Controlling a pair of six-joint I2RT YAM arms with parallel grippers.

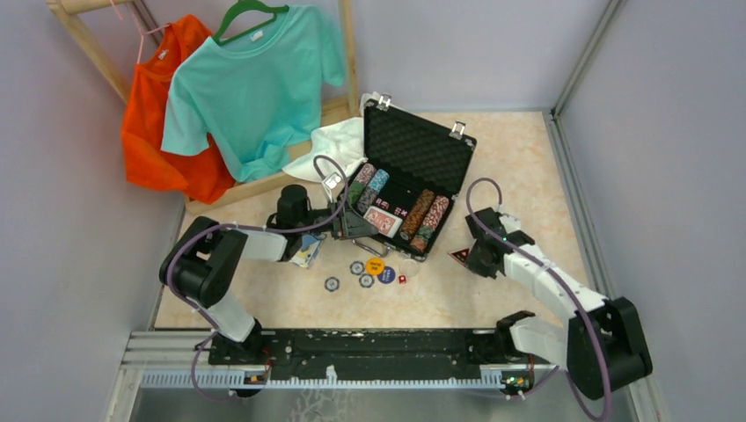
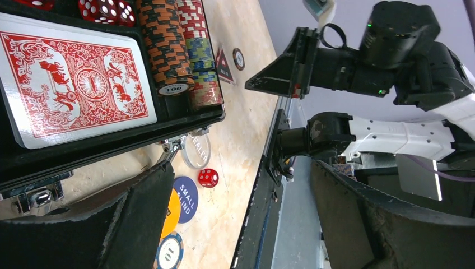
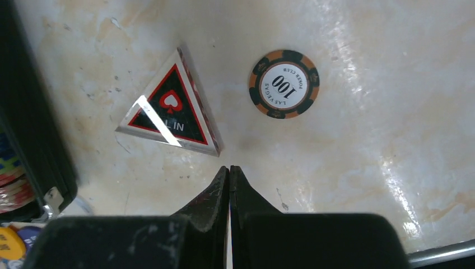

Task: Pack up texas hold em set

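The table (image 3: pixel 364 140) is smooth and glossy like stone, and the triangular marker (image 3: pixel 171 115) on it looks like clear shiny plastic. The case (image 1: pixel 418 149) lid has matt black bumpy foam inside and bright metal latches (image 1: pixel 457 130). The shirts (image 1: pixel 255 88) are soft cloth.

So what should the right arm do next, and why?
Probably open the right fingers a little. They're pressed shut, with their tips just short of the triangular all-in marker. The marker lies loose on the table beside an orange 100 chip, outside the open case. Shut fingers likely can't pick up either piece.
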